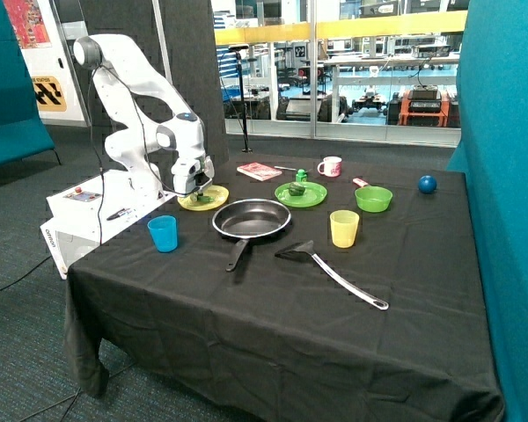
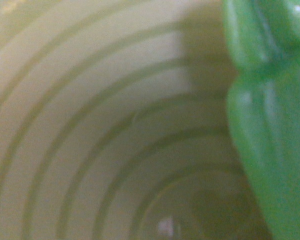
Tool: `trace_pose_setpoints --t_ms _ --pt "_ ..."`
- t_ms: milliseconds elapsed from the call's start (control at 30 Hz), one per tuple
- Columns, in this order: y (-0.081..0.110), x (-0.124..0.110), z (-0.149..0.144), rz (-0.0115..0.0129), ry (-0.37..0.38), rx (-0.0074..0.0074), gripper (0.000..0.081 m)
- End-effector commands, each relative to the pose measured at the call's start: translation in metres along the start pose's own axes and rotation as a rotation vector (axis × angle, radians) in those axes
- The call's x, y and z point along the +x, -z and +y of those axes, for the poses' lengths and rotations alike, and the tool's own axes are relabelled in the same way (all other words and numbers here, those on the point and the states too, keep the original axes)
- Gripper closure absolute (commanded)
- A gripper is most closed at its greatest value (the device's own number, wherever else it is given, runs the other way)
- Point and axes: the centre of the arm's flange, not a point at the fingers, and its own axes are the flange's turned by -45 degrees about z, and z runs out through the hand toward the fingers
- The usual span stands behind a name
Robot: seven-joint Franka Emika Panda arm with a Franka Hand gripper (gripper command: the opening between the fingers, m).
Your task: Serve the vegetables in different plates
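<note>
My gripper (image 1: 196, 190) is down low over the yellow plate (image 1: 215, 200) at the table's corner nearest the robot base. The wrist view shows the plate's ridged yellow surface (image 2: 100, 130) very close, with the elongated bright green vegetable (image 2: 270, 130) against it at one side. A bit of green (image 1: 200, 200) shows under the gripper in the outside view. The round dark green vegetable (image 1: 297, 188) lies on the bright green plate (image 1: 315, 198) beyond the pan. The gripper is open and does not hold the vegetable.
A black frying pan (image 1: 251, 218) sits mid-table with a blue cup (image 1: 163, 233), a yellow cup (image 1: 344, 228) and a spatula (image 1: 334, 271) around it. Behind are a green bowl (image 1: 373, 199), a pink mug (image 1: 331, 166), a small green item (image 1: 301, 175), a book (image 1: 260, 170) and a blue ball (image 1: 427, 184).
</note>
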Motion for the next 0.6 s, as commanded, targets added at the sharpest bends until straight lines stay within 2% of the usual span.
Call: trace_pose_setpoints --t_ms 0,200,567 --pt "0.003 -0.005 0.004 0.0027 0.002 0.0017 0.0020" --pt "0.007 -0.005 0.005 0.0027 0.008 0.0017 0.0060" --pt "0.033 0.009 0.002 0.0028 0.040 0.0017 0.0130"
